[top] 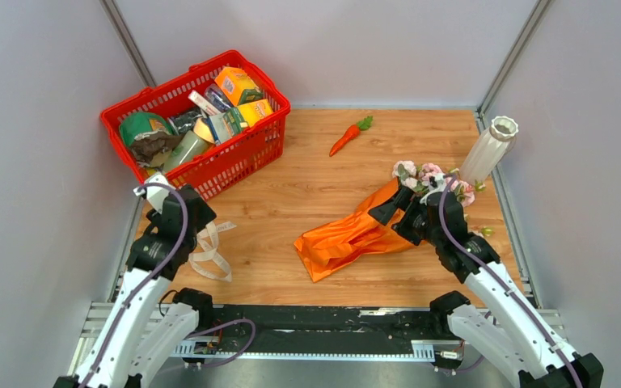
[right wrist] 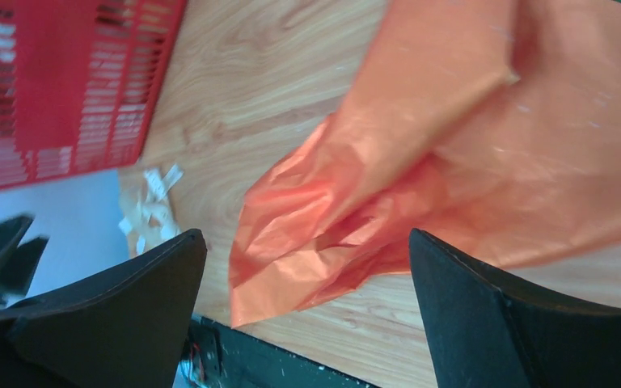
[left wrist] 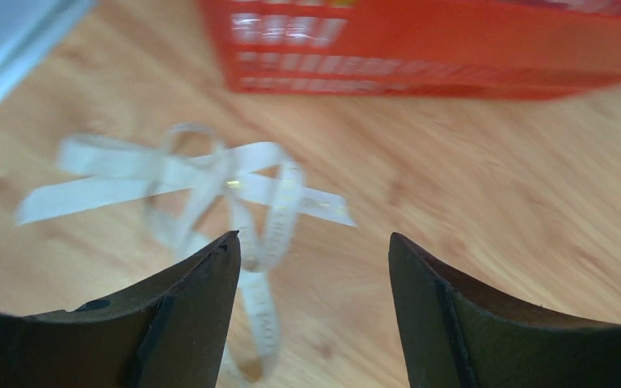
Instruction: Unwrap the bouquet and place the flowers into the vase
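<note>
Both spread wide and empty: left claw (left wrist: 314, 242) near the loose ribbon (left wrist: 230, 184), right claw (right wrist: 307, 234) above the bouquet (right wrist: 453, 137)

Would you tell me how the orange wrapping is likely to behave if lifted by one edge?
The wrapping looks thin and crumpled, so it will probably droop rather than hold shape. Its sheen suggests it may slip in a grip. The flowers lie at its far end, so they might slide out.
</note>
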Controlling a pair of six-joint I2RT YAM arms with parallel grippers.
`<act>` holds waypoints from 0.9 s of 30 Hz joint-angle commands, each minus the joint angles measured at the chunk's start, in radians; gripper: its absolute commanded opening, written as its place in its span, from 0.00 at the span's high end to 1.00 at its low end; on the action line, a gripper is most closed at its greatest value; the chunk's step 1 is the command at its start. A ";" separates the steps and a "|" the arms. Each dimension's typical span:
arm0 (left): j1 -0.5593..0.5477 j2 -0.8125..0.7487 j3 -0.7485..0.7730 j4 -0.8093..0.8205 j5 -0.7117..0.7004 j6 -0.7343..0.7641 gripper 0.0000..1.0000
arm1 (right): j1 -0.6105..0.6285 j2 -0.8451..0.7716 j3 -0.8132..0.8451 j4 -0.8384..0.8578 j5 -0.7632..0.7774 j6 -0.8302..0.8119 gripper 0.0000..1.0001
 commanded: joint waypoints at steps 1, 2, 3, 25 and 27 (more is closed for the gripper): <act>0.005 -0.155 -0.023 0.216 0.404 0.284 0.24 | 0.002 -0.028 0.022 -0.155 0.227 0.199 0.01; 0.003 -0.184 -0.032 0.242 0.453 0.296 0.24 | 0.000 -0.035 0.007 -0.158 0.259 0.221 0.01; 0.003 -0.193 -0.034 0.252 0.487 0.321 0.24 | 0.000 -0.035 -0.008 -0.158 0.279 0.247 0.00; -0.429 0.172 -0.006 0.457 0.877 0.608 0.32 | 0.000 0.056 -0.176 -0.040 0.336 0.469 0.05; -0.484 0.212 0.004 0.462 0.861 0.649 0.30 | 0.000 0.071 -0.163 -0.077 0.345 0.491 0.04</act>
